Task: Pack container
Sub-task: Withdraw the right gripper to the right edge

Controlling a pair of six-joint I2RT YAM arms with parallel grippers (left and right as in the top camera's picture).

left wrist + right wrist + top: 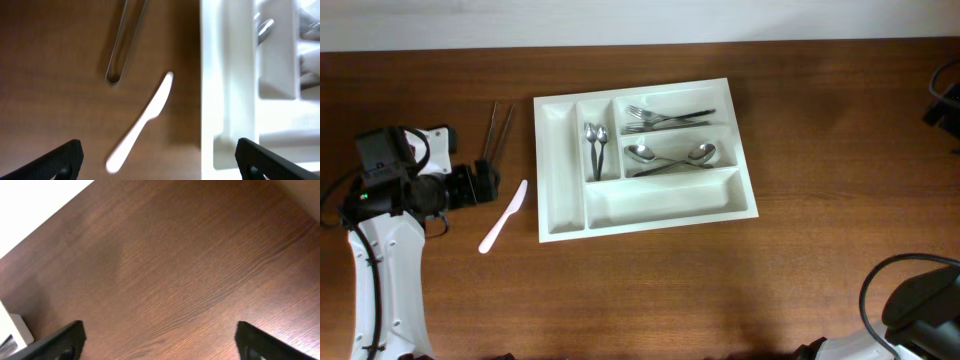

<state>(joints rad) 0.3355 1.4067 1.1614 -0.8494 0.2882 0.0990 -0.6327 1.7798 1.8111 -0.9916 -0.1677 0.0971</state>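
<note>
The white container point(648, 223) lies in the middle of the table. It holds forks point(665, 118), two large spoons point(670, 157) and small spoons point(595, 148); its long front compartment and its far-left narrow one are bare. A white plastic knife point(503, 216) lies on the wood left of it, and thin metal tongs point(498, 130) lie behind the knife. My left gripper point(485, 180) hovers open just left of the knife. In the left wrist view the knife point(142, 122) lies between the spread fingers point(60, 162), untouched, with the container's wall point(225, 75) at the right. My right gripper point(160, 342) is open over bare wood.
The tongs point(125, 45) point away from the left gripper. The right arm's base point(920, 300) sits at the front right corner. A white corner point(12, 327) shows at the left edge of the right wrist view. The table's far edge runs behind the container.
</note>
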